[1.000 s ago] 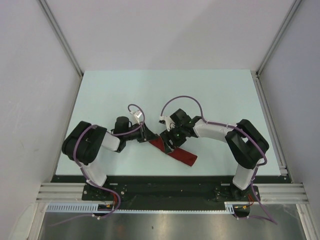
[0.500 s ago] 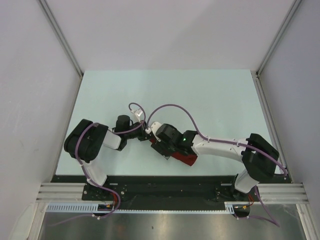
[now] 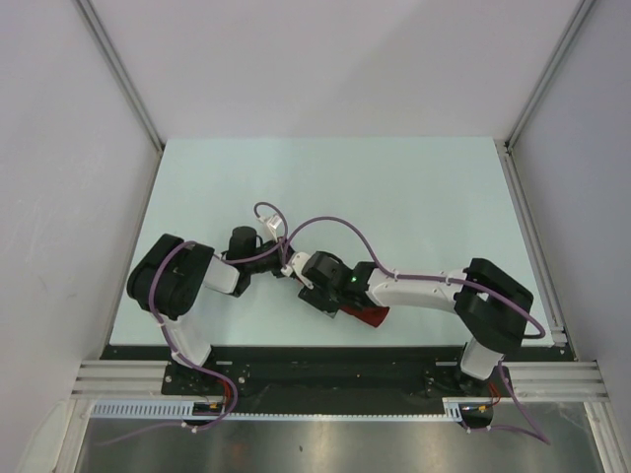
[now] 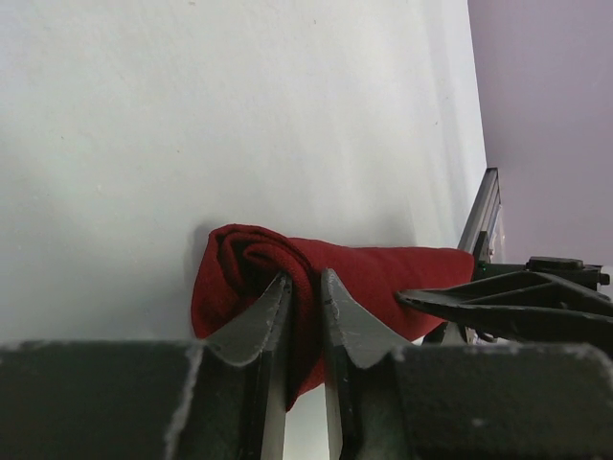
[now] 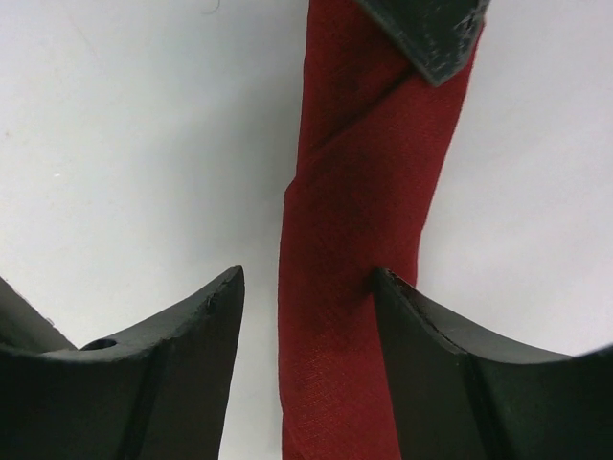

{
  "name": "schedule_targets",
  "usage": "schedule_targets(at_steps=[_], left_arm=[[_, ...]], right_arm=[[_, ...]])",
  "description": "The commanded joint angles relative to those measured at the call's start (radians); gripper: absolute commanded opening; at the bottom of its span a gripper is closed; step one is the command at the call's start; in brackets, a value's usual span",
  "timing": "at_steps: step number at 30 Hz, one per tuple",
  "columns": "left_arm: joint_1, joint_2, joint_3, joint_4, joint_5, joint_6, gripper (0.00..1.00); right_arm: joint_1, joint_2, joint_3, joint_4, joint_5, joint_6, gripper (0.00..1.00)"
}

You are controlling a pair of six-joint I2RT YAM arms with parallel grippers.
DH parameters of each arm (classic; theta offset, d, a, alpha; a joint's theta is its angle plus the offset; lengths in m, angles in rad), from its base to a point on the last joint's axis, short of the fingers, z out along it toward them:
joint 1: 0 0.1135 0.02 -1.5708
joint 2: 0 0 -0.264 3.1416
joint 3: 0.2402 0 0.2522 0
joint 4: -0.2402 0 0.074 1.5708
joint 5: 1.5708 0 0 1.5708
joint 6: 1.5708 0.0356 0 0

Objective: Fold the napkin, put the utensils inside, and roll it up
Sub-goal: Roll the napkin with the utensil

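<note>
The dark red napkin (image 4: 383, 278) lies rolled into a narrow tube on the pale table. In the top view only its right end (image 3: 365, 314) shows from under the right arm. My left gripper (image 4: 305, 287) is shut on a fold at the tube's left end; it also shows in the top view (image 3: 289, 268). My right gripper (image 5: 306, 287) is open and straddles the roll (image 5: 359, 201) farther along, its right finger touching the cloth and its left finger apart from it. In the top view my right gripper (image 3: 317, 299) sits low over the roll. The fork is hidden.
The pale table (image 3: 394, 197) stretches away behind the arms, with metal rails along its side edges (image 3: 527, 227). The two wrists are close together near the front middle, with purple cables (image 3: 325, 225) looping above them.
My right arm has stretched left and stayed low over the roll, covering most of it. My left gripper has stayed at the roll's left end.
</note>
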Motion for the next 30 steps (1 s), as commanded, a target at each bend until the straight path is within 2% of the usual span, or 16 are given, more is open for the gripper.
schedule_targets(at_steps=[1,12,18,21,22,26,30], left_arm=[[-0.003,0.006,0.029,0.025,-0.003,0.004,0.21],[-0.003,-0.008,0.028,0.028,0.003,0.007,0.25],[0.006,-0.034,0.023,0.014,0.001,0.014,0.42],[0.028,-0.057,0.012,0.011,-0.002,0.019,0.48],[0.037,-0.076,0.006,0.008,-0.006,0.020,0.53],[0.104,-0.144,-0.038,-0.016,-0.046,0.036,0.62],[0.141,-0.241,-0.072,-0.077,-0.127,0.074,0.65]], right_arm=[[-0.019,0.028,0.013,0.016,-0.021,-0.015,0.61],[-0.064,0.079,0.009,0.018,-0.020,-0.018,0.61],[-0.074,0.093,0.010,0.021,-0.015,-0.024,0.64],[-0.088,0.103,0.015,0.012,-0.032,-0.016,0.59],[-0.093,0.114,0.020,0.000,-0.035,-0.009,0.56],[-0.113,0.134,0.036,-0.033,-0.035,0.040,0.40],[-0.156,0.125,0.036,-0.043,-0.058,0.108,0.38]])
